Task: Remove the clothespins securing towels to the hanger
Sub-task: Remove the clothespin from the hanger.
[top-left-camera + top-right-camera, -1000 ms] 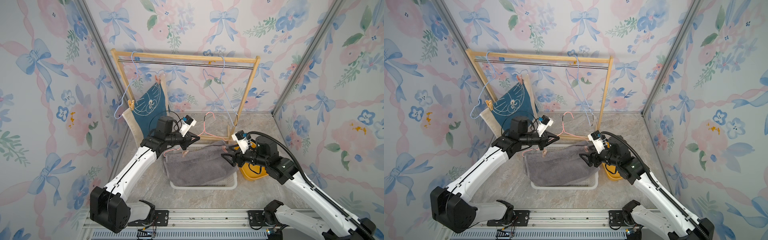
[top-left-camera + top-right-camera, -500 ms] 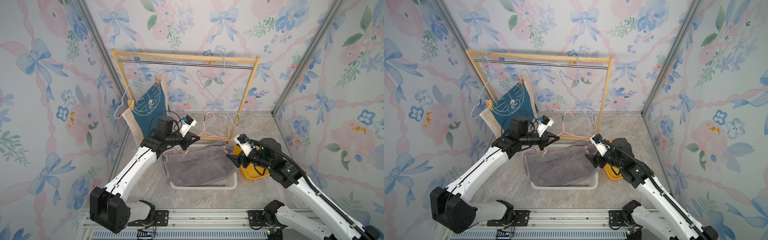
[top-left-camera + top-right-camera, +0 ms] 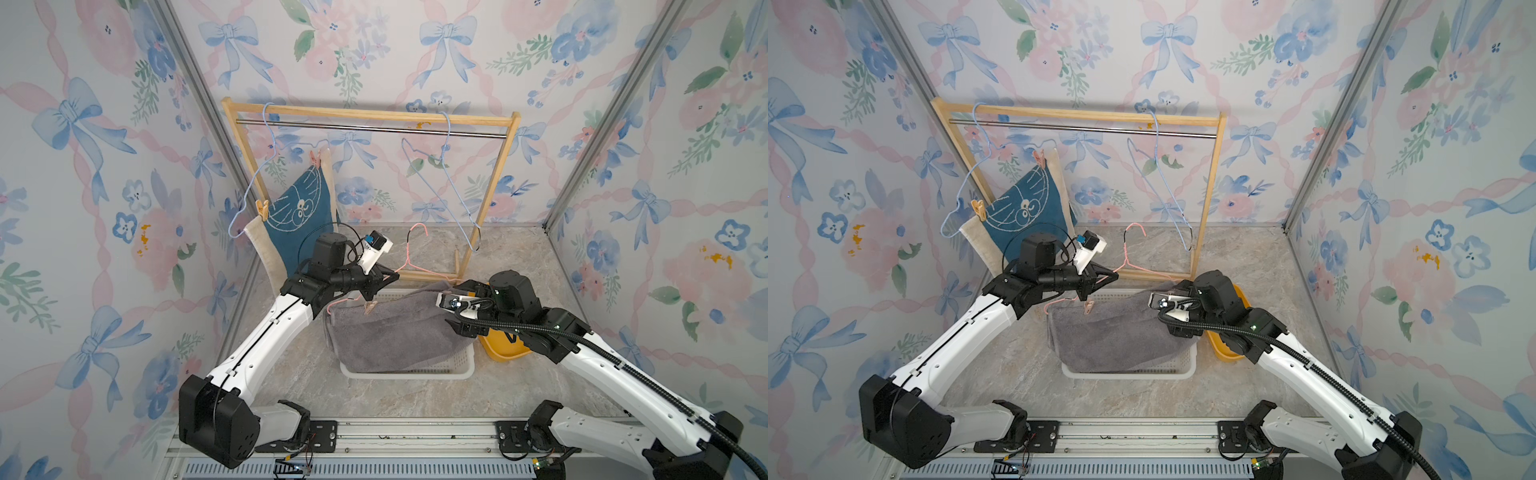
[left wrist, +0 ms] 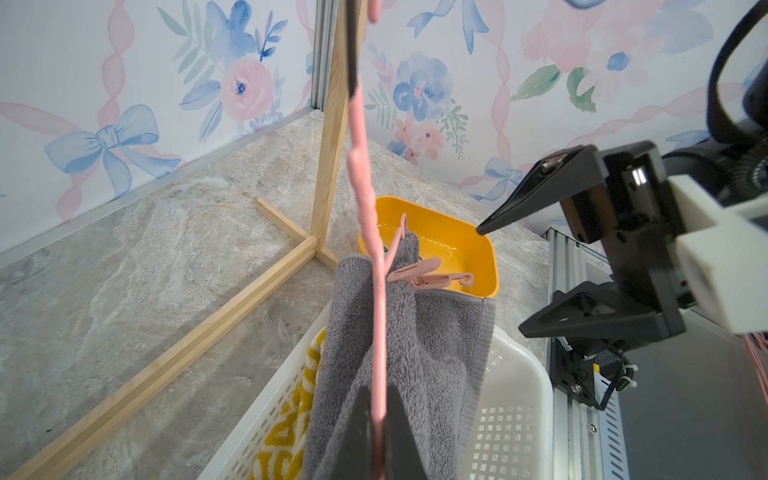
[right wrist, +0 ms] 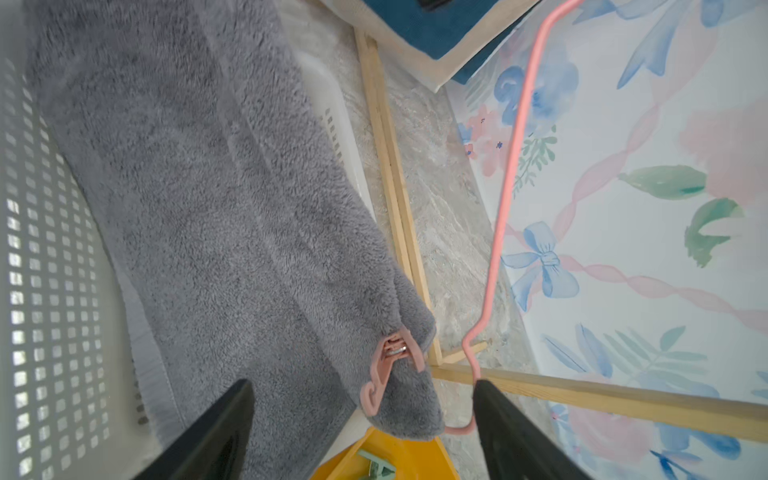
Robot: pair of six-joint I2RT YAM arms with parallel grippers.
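My left gripper [image 3: 384, 277] [image 4: 378, 390] is shut on a sloping arm of a pink hanger [image 3: 409, 253] [image 4: 365, 199]. A grey towel [image 3: 390, 328] [image 5: 208, 187] hangs from the hanger into the white basket [image 3: 407, 374]. It is pinned by a pink clothespin [image 3: 370, 306] near my left gripper and another [image 4: 428, 272] [image 5: 384, 374] at the far end. My right gripper [image 3: 457, 307] [image 5: 361, 384] is open. That far clothespin sits just ahead of its fingertips, untouched. A dark blue towel [image 3: 305, 216] hangs on a blue hanger [image 3: 249, 187], held by two clothespins [image 3: 316, 158] [image 3: 262, 208].
A yellow tub [image 3: 505, 353] [image 5: 390, 457] beside the basket holds a green clothespin [image 5: 374, 465]. A yellow-and-white towel [image 4: 291, 432] lies in the basket under the grey one. The wooden rack [image 3: 370, 114] carries an empty blue hanger [image 3: 449, 183], with its base bars close behind the basket.
My right wrist has rolled and the gripper has closed in on the clothespin at the towel's end, with its jaws a little wider. The left arm and the pink hanger have stayed put.
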